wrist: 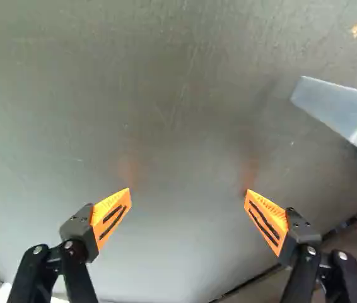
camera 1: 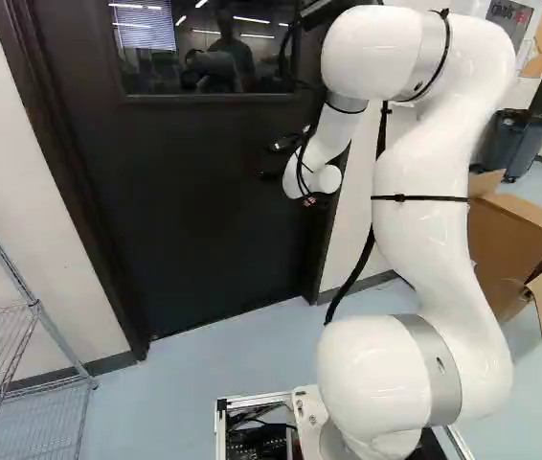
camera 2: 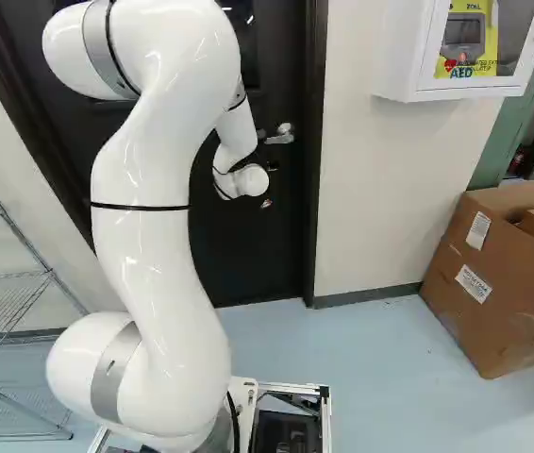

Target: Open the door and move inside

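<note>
The dark door [camera 1: 204, 211] stands closed in its frame. Its silver lever handle [camera 2: 280, 135] shows just beyond the arm's wrist in the right base view. Close to the door and lower than the handle is my gripper [camera 2: 266, 203], mostly lost against the dark surface, with only a small reddish bit showing. In the wrist view the gripper [wrist: 188, 192] is open, its orange pads wide apart and nothing between them. The door's surface [wrist: 178, 126] fills the view ahead. The handle [wrist: 339, 113] lies ahead and off to one side, outside the fingers.
A wire shelf [camera 1: 36, 307] stands left of the door. Right of the door frame are a wall with a white AED cabinet [camera 2: 475, 83] and open cardboard boxes [camera 2: 489, 283] on the floor. Grey bins [camera 1: 515, 144] stand farther back. The door has a window [camera 1: 204, 57].
</note>
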Controlling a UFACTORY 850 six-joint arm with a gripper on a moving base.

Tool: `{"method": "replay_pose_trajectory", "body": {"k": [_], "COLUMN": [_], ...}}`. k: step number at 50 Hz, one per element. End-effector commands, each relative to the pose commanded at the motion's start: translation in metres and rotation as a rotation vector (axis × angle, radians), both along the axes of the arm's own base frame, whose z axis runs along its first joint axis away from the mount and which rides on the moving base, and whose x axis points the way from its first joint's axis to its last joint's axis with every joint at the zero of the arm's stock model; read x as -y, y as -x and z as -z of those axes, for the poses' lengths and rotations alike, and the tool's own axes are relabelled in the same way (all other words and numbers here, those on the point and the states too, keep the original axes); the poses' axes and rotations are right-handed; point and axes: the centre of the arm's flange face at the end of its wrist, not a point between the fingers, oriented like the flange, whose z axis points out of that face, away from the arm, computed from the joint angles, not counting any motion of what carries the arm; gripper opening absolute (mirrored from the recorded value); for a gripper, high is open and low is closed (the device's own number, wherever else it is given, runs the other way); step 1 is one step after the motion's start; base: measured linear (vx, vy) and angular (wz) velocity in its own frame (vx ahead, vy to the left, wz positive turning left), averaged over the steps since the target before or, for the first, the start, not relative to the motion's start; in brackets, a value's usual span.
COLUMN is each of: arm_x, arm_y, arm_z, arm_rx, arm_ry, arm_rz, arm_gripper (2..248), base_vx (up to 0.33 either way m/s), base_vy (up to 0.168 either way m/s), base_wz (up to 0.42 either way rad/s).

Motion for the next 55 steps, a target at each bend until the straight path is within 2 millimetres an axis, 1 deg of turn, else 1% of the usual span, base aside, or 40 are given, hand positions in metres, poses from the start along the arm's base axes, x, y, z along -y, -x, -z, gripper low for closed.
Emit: {"method": "replay_pose_trajectory", "body": {"k": [8, 29, 55], "arm_x": [0.000, -0.002, -0.004], "arm_y": [-0.007, -0.036, -0.076], "arm_z": [0.001, 0.006, 0.014], "arm_rx": [0.005, 0.026, 0.060], "arm_ry": [0.004, 0.020, 0.052], "arm_rz": [-0.007, -0.037, -0.092], "arm_gripper": [247, 247, 247], "base_vx": [0.000, 0.000, 0.000], "base_vy": [0.000, 0.000, 0.000], "base_wz": [0.000, 0.000, 0.000]}}
